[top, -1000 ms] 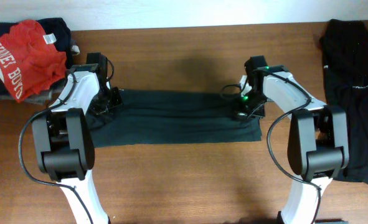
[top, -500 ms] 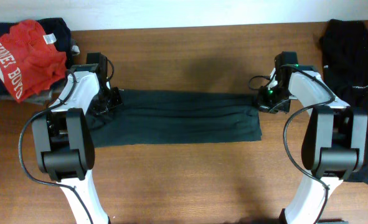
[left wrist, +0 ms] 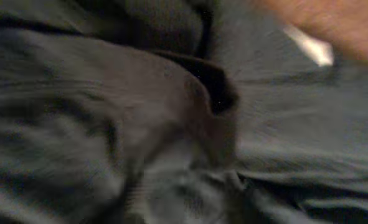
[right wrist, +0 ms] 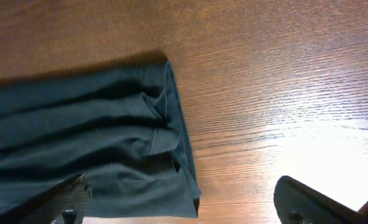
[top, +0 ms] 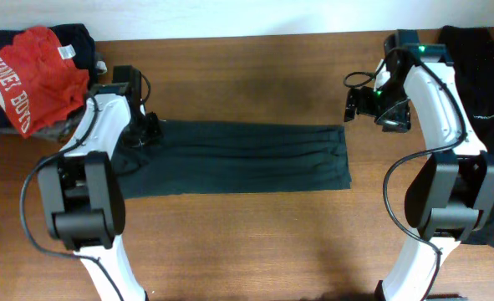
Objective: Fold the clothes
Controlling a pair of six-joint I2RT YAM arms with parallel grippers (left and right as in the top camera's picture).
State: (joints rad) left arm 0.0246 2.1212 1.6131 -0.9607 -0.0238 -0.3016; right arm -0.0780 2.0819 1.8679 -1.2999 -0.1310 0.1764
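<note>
A dark grey-green garment [top: 238, 159] lies folded into a long flat strip across the middle of the table. My left gripper [top: 146, 134] sits low on its left end. The left wrist view is filled with blurred folds of that cloth [left wrist: 140, 124], and no fingers show there. My right gripper [top: 357, 104] hangs above bare wood just past the strip's back right corner. Its jaws stand wide open and empty in the right wrist view [right wrist: 180, 183], with the cloth's right edge [right wrist: 171, 137] below them.
A red shirt with white lettering [top: 33, 75] tops a pile of dark clothes at the back left corner. A black garment [top: 481, 100] lies along the right edge. The brown table [top: 247, 242] shows bare wood in front of the strip.
My right gripper has opened, let go of the strip's right end and moved away to the back right. The left gripper has stayed at the left end.
</note>
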